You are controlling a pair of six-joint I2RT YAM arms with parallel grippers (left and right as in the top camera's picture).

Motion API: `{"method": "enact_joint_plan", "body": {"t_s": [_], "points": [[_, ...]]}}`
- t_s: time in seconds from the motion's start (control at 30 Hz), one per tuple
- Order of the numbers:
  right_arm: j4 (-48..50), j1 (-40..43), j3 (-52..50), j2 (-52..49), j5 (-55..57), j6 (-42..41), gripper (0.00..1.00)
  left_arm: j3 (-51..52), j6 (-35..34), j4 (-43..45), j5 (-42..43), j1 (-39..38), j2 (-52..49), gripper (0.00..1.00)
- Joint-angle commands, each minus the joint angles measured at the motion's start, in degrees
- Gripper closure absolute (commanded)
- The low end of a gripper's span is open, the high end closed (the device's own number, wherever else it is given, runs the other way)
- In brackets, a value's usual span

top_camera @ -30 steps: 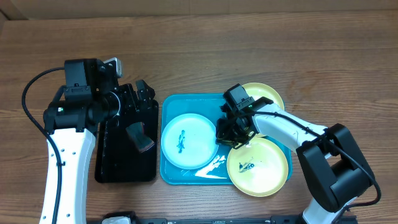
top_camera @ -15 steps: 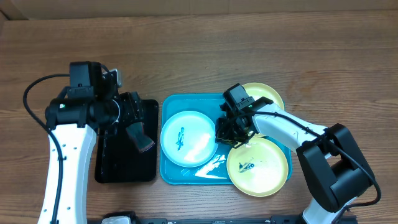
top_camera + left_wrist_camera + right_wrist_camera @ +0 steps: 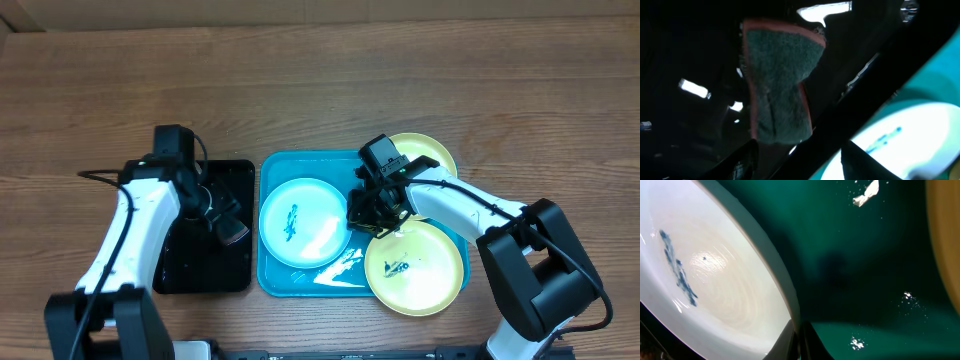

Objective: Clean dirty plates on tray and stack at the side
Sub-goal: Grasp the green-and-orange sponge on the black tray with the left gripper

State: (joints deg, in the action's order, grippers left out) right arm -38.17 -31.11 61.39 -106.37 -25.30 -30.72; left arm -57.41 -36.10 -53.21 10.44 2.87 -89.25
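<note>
Wooden table [image 3: 320, 80] bearing cyan tray [image 3: 300, 165], smeared white plate [image 3: 303, 222] at its left, yellow-green plates [image 3: 415, 265] at its right: light, stiff, wet-slick, best pinched at rim; right gripper [image 3: 799, 340] jaws together at white plate's rim; left gripper [image 3: 800, 160] jaws part open above sponge [image 3: 780, 85], not yet clamping.

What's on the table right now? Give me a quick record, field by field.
blue tray: wet, holds the white plate
white plate: blue smear at centre
far yellow plate: at the tray's right edge
near yellow plate: dark smear, overlaps the tray's corner
sponge: on the black tray
left gripper: jaws part open above the sponge
right gripper: jaws shut on the white plate's rim
</note>
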Motion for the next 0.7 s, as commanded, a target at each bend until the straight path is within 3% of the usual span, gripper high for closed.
{"method": "enact_joint_plan", "body": {"t_s": [0.0, 0.3, 0.47, 0.67], "points": [[0.24, -0.04, -0.31, -0.17, -0.24, -0.42, 0.96, 0.57, -4.57, 1.44, -0.2, -2.45, -1.97, 0.44], [0.2, -0.04, -0.31, -0.17, -0.26, -0.37, 0.96, 0.59, -1.6, -1.25, -10.71, -2.14, -2.14, 0.36], [0.22, -0.04, -0.31, -0.17, -0.26, -0.13, 0.96, 0.59, -0.83, -0.61, -10.58, -0.24, -2.14, 0.42], [0.22, -0.04, -0.31, -0.17, -0.26, -0.13, 0.96, 0.59, 0.96, 1.36, -10.36, -0.98, -2.82, 0.42]]}}
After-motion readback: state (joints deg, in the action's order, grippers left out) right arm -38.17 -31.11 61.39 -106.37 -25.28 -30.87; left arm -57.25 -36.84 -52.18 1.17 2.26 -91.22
